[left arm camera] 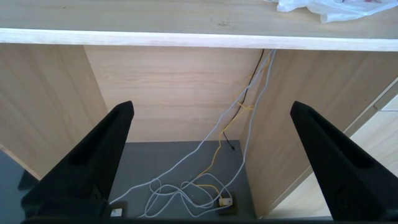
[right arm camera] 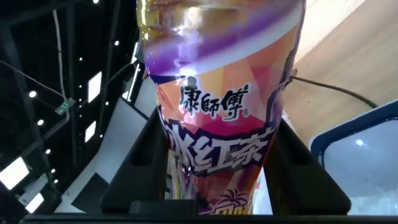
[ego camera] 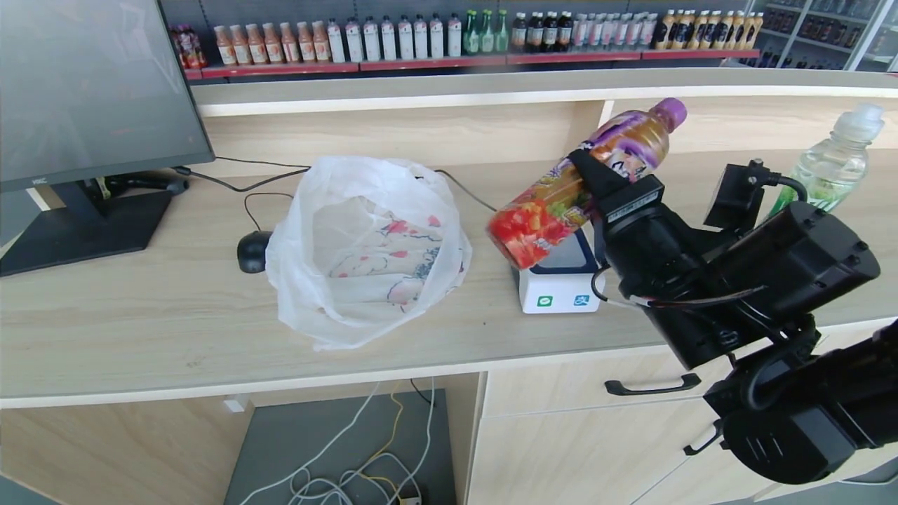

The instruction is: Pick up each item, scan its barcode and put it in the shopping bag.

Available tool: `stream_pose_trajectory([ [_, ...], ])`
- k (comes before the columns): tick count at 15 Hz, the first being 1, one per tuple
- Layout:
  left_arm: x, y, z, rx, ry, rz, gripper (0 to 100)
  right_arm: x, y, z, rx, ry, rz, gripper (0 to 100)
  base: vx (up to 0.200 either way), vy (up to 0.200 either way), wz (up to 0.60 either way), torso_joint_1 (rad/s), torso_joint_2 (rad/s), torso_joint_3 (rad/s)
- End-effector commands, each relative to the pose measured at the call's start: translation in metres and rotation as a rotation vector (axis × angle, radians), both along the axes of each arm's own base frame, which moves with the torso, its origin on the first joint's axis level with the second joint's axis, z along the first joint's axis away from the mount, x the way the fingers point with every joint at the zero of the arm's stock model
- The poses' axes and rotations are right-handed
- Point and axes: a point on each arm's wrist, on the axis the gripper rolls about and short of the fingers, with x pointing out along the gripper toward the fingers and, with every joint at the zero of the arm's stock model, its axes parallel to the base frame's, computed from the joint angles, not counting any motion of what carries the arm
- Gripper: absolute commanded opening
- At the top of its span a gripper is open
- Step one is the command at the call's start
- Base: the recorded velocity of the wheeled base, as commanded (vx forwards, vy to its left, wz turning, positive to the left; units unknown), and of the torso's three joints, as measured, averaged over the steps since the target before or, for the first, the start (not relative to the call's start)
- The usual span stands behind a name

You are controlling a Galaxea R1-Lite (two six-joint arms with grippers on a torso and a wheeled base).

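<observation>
Purple-capped, fruit-printed bottle, tilted

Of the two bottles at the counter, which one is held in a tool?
The colourful bottle with the purple cap, tilted above the scanner in the right tool. The clear white-capped bottle is free.

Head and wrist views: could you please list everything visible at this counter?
shopping bag: one, translucent white, open on the counter.
barcode scanner: one, white, right of the shopping bag.
drink bottle: one, purple cap, colourful label, tilted above the barcode scanner.
clear bottle: one, green label, counter's far right.
mouse: one, black, left of the shopping bag.
monitor: one, black, counter's left end.
shelf bottles: many, mixed colours, behind the counter.
cables: several, white and yellow, under the counter.
right pincer: one, black, shut on the drink bottle.
left pincer: one, black, open, below the counter edge.
</observation>
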Motion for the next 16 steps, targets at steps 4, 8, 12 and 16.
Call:
stream_pose_trajectory([
  [4,0.0,0.0,0.0,0.0,-0.001,0.002,100,0.014,-0.005,-0.01,0.148,0.08,0.022,0,0.0,0.0,0.0,0.0,0.0,0.0],
  [8,0.0,0.0,0.0,0.0,-0.001,0.002,100,0.023,-0.009,-0.013,0.264,0.118,0.048,0,0.0,0.0,0.0,0.0,0.0,0.0],
  [12,0.0,0.0,0.0,0.0,-0.001,0.0,100,0.035,-0.029,-0.017,0.255,0.121,-0.014,0,0.0,0.0,0.0,0.0,0.0,0.0],
  [16,0.0,0.0,0.0,0.0,-0.001,0.0,100,0.045,-0.04,-0.035,0.235,0.17,-0.063,0,0.0,0.0,0.0,0.0,0.0,0.0],
])
